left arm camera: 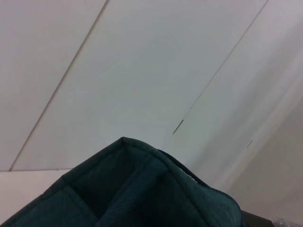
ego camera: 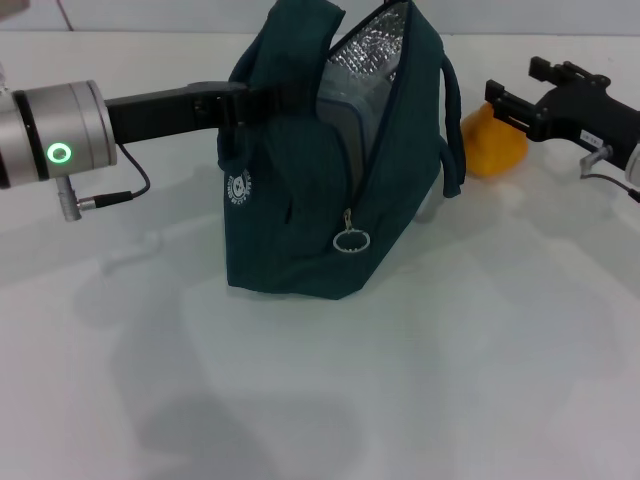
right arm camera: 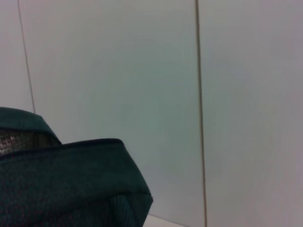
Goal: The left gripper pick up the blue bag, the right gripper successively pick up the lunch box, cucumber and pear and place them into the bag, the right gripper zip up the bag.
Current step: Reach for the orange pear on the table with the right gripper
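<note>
From the head view, the left gripper (ego camera: 243,103) pinches the blue bag's (ego camera: 300,230) upper left edge, mouth gaping, while the right gripper (ego camera: 512,92), fingers spread, hangs beside the pear (ego camera: 492,143) on the white table (ego camera: 400,380). Both wrist views show only bag fabric (left arm camera: 132,194) (right arm camera: 61,184) and a sliver of table against a pale wall.

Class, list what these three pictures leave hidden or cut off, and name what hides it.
- Bag contents: head view, the blue bag walls hide them.
- Left gripper fingers: head view, buried in bag fabric.
- Pear: head view, partly behind the right gripper and bag handle.
- Table: both wrist views show only a sliver, bag fabric hides more.
</note>
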You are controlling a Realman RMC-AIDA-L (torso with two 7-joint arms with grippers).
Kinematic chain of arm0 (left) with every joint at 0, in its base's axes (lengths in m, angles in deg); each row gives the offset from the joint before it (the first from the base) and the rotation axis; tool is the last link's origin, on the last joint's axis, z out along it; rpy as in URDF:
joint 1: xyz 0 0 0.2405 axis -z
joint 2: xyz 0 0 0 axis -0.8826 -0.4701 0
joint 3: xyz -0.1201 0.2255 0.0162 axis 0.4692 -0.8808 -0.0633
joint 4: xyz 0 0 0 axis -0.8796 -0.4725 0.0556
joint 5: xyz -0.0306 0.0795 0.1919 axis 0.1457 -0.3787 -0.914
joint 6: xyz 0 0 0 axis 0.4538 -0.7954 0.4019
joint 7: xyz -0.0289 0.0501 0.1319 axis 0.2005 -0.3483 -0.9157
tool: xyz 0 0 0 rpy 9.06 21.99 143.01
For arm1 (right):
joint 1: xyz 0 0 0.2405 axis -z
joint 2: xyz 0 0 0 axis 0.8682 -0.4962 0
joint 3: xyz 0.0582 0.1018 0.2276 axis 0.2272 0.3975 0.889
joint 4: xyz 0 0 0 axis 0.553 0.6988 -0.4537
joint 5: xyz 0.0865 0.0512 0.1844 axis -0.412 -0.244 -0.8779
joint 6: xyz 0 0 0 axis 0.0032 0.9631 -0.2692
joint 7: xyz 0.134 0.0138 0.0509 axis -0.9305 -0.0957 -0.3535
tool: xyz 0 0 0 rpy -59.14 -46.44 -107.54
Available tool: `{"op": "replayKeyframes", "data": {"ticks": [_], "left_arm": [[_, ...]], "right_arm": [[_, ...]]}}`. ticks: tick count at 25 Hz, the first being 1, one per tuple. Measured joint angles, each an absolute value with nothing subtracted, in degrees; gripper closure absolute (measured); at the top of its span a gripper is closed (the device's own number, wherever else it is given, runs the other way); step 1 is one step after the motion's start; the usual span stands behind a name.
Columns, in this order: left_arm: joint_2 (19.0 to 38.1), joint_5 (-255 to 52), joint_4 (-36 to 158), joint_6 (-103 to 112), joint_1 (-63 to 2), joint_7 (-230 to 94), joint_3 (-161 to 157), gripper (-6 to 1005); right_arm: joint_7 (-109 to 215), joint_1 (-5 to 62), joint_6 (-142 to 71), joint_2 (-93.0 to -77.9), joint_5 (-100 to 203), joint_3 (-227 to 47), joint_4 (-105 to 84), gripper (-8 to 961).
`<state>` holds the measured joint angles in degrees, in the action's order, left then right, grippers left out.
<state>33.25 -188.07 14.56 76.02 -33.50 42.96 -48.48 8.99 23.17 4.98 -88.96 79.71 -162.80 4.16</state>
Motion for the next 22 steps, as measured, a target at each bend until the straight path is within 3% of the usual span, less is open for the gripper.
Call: {"op": "replayKeyframes", "data": {"ticks": [22], "left_arm": [[33.16, -188.02, 14.55, 75.67, -32.78, 42.88, -48.41, 942]], "right_arm": [[9.81, 20.96, 3.7, -88.93, 79.48, -165.69, 3.13, 466]]}}
